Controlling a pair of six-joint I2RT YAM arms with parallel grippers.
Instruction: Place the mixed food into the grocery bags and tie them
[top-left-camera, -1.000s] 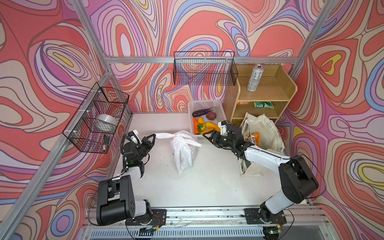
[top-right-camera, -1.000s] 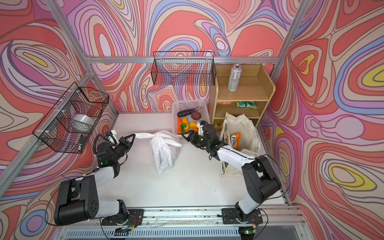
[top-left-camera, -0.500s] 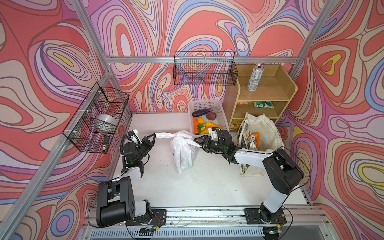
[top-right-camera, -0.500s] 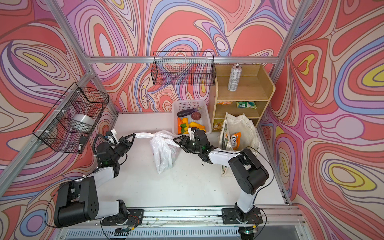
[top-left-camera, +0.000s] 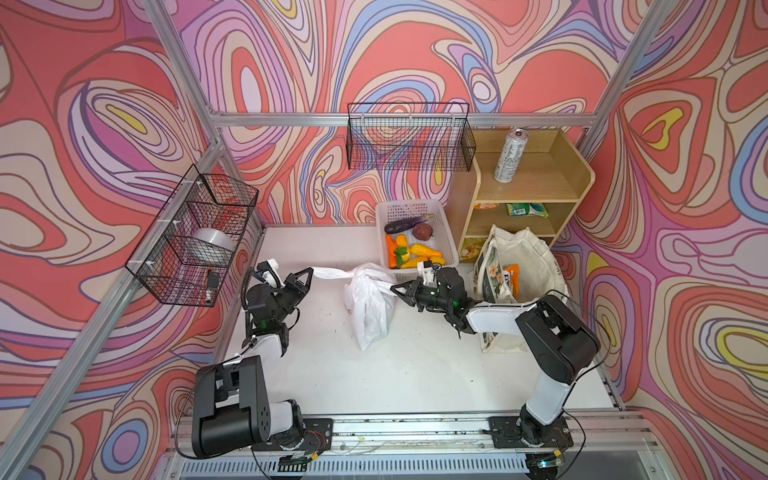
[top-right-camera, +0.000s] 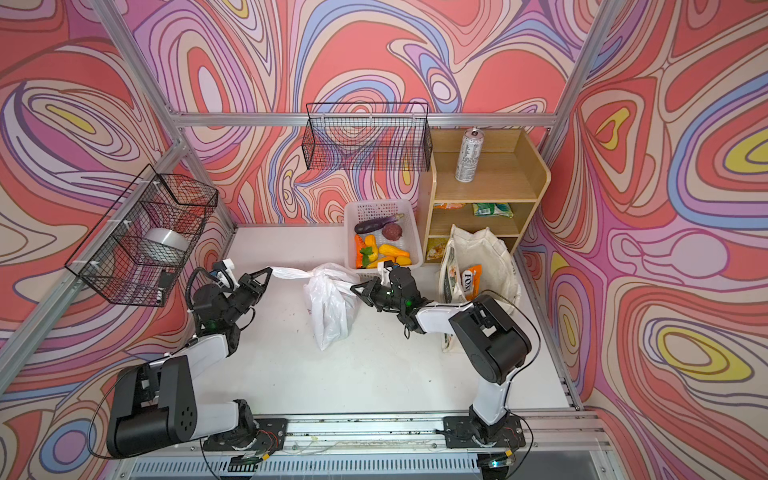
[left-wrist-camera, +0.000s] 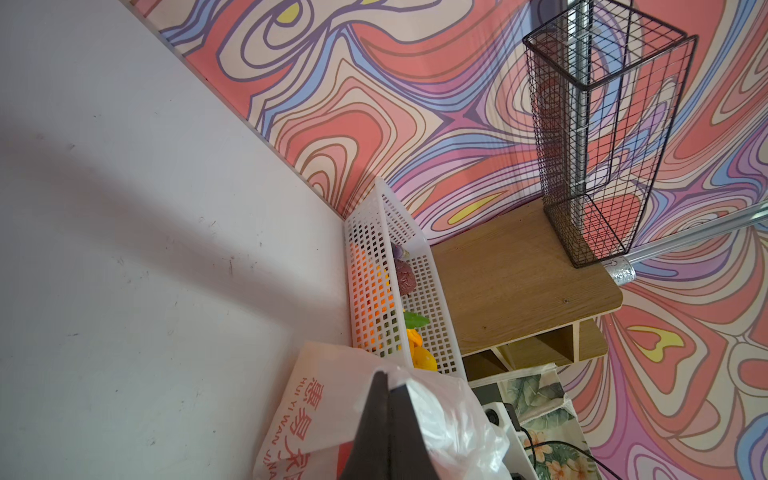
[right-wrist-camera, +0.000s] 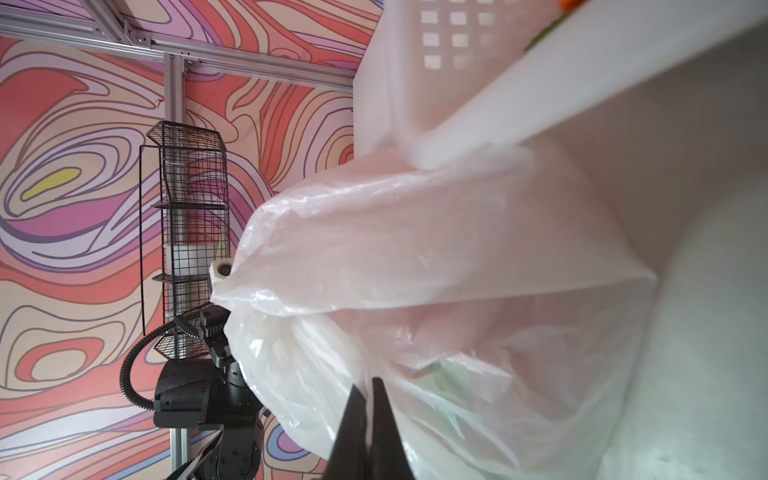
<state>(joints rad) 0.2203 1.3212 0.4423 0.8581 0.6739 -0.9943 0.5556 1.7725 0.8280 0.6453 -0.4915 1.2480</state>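
R fingers (top-left-camera: 404, 288) just came over & shut on bag (top-left-camera: 368, 307) handle; L fingers (top-left-camera: 306, 275) still hold other handle, so prob ready to tie.

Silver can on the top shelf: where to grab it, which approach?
Probably mid-body, tool level, coming from the open front of the shelf. The silver can stands upright, and the back and side panels rise around it; the wire basket hangs close on one side.

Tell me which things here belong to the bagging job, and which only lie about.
Job: plastic bag, left claw, right claw.
Lying about: tote, produce, can, packets, white basket, shelf, wire baskets.
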